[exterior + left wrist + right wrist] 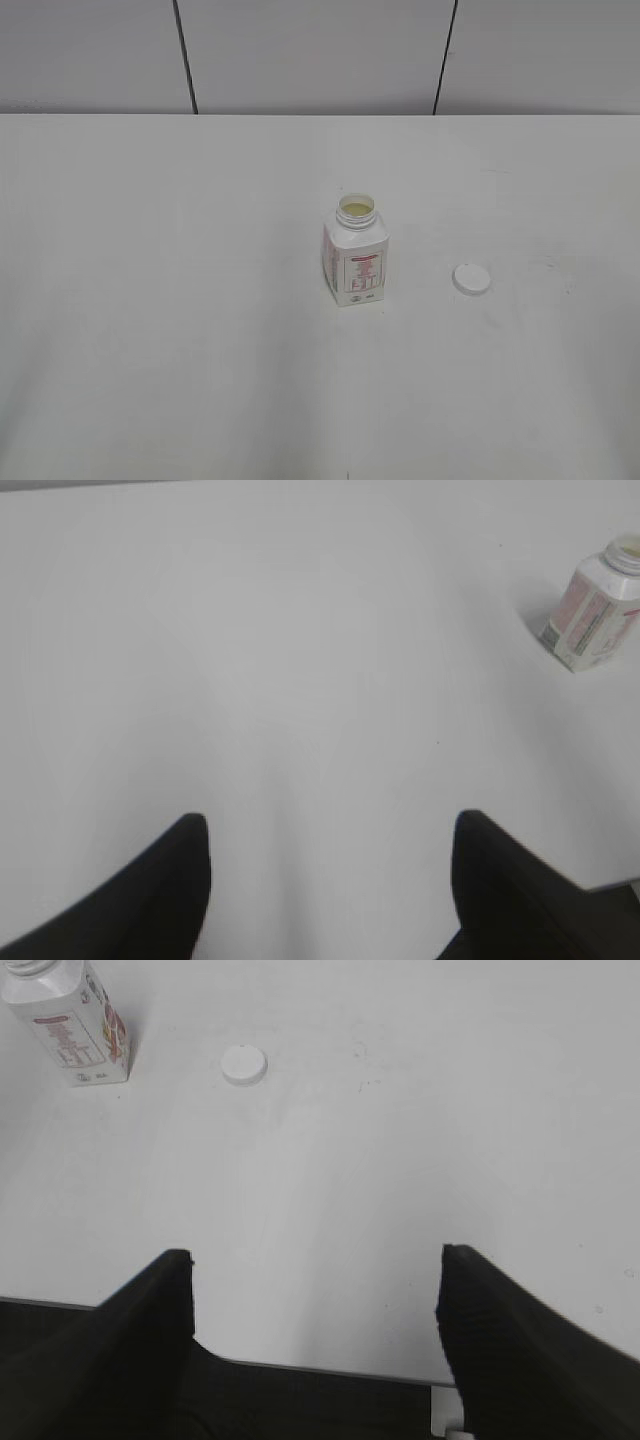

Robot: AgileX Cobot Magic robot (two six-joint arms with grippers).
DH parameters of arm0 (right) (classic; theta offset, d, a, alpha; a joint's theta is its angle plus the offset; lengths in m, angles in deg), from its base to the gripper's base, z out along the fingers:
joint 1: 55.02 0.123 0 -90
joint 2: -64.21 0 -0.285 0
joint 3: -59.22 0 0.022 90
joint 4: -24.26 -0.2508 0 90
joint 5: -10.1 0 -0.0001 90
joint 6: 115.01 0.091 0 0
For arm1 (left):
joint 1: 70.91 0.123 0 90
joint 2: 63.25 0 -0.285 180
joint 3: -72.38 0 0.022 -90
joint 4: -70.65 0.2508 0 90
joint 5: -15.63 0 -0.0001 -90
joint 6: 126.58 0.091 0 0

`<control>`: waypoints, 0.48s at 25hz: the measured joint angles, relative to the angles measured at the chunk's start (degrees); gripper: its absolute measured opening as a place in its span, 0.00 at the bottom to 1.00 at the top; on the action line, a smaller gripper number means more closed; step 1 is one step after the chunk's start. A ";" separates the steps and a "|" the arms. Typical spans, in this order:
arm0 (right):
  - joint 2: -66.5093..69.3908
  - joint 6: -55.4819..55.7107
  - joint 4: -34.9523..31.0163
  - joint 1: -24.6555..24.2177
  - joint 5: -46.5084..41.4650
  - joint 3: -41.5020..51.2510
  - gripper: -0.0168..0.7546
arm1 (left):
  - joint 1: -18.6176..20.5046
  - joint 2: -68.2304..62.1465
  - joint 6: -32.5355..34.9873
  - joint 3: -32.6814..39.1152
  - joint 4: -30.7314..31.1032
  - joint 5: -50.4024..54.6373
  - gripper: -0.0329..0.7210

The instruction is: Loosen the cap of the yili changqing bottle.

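The yili changqing bottle (355,255) stands upright near the middle of the white table, its neck open and pale liquid showing inside. It also shows at the upper right of the left wrist view (594,620) and the upper left of the right wrist view (68,1022). The white cap (471,279) lies flat on the table to the bottle's right, apart from it; it also shows in the right wrist view (244,1064). My left gripper (330,830) is open and empty, far from the bottle. My right gripper (315,1260) is open and empty over the table's front edge. Neither arm shows in the exterior view.
The white table (150,300) runs wide around the bottle. A grey panelled wall (310,50) stands behind its far edge. The table's front edge (330,1370) shows in the right wrist view, with dark floor below.
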 joint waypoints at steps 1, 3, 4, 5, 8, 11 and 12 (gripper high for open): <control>-0.89 0.00 0.00 0.00 -0.06 0.00 0.79 | 0.00 0.77 0.00 0.00 -0.06 0.00 0.67; -2.11 0.00 0.00 0.00 -0.06 0.00 0.79 | 0.00 2.76 0.00 0.00 -0.10 0.00 0.67; -2.45 0.00 0.00 0.00 -0.06 0.02 0.79 | 0.00 3.68 0.00 0.00 -0.10 0.00 0.67; -2.66 0.00 0.00 0.00 -0.06 0.02 0.79 | 0.00 4.43 0.00 0.00 -0.12 0.06 0.67; -2.92 0.00 0.00 0.00 -0.06 0.02 0.79 | 0.00 4.80 -0.87 0.00 -0.12 0.06 0.67; -4.45 0.00 0.00 0.00 -0.06 0.02 0.79 | 0.00 4.82 -1.29 0.00 -0.12 0.06 0.67; -5.37 0.00 0.00 0.00 -0.06 0.02 0.79 | 0.00 4.82 -1.37 0.00 -0.07 0.06 0.67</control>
